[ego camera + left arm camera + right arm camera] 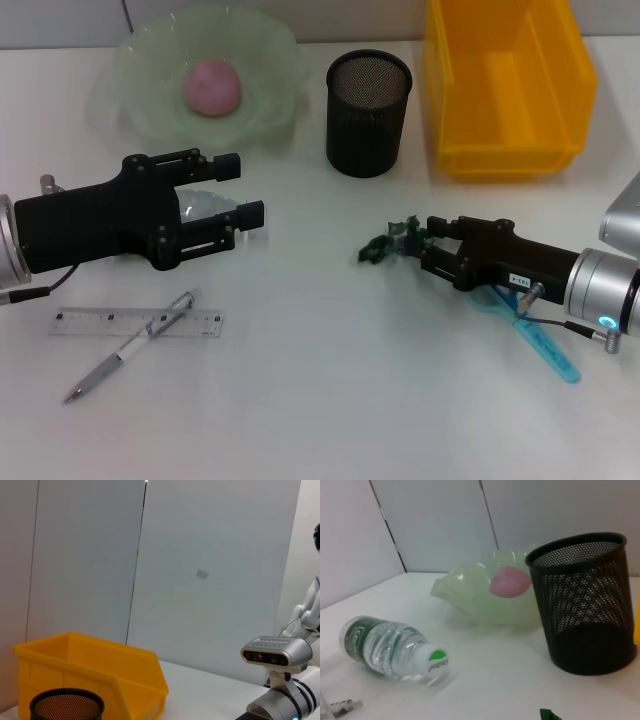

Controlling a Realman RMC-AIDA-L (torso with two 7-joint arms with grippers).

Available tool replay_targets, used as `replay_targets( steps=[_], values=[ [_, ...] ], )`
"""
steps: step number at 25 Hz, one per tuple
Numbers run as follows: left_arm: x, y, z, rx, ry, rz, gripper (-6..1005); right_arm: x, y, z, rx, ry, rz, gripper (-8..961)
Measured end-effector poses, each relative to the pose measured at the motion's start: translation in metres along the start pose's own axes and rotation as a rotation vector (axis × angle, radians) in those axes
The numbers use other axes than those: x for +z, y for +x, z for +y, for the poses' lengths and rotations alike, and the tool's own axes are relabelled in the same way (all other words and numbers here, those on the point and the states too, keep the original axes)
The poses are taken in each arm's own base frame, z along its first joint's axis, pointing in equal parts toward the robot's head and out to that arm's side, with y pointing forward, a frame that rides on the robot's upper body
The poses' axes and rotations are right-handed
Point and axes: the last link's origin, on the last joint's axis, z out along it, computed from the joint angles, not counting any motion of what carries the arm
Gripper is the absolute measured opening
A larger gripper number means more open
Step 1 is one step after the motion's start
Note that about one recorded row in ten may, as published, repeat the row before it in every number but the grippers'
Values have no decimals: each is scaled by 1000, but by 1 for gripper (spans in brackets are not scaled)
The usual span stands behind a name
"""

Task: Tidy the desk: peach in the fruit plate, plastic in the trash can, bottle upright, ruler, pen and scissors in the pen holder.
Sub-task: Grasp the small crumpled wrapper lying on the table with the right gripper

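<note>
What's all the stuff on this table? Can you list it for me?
Plate: one, pale green, far left.
Peach: one, pink, in the plate.
Pen holder: one, black mesh, far centre.
Bin: one, yellow, far right.
Bottle: one, clear, on its side under the left gripper.
Plastic: one, green, centre.
Ruler: one, clear, near left.
Pen: one, silver, across the ruler.
Scissors: one, blue, under the right arm.
Left gripper: open, over the bottle.
Right gripper: at the plastic.

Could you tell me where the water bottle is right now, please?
The water bottle lies on its side on the table's left half, under the left gripper, just in front of the fruit plate holding the peach.
</note>
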Motion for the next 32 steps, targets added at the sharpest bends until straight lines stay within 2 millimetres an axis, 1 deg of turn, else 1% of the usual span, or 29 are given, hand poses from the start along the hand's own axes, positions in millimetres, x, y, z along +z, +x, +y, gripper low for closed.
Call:
replay_targets(
  steps=[6,17,23,27,32],
  values=[
    [0,0,0,2,1,1,634,0,0,1,-12,-9,1,463],
    [0,1,-1,13,5,0,635,-1,-1,0,-17,-7,-7,35],
    [0,1,-1,19,7,4,635,-5,-6,1,-21,-24,-43,-1],
    [0,3,-1,50,5,20,635,-9,-10,2,-31,-39,-67,26],
    [0,3,0,69,9,40,636,-24,-21,2,-84,-74,-132,59]
  ],
)
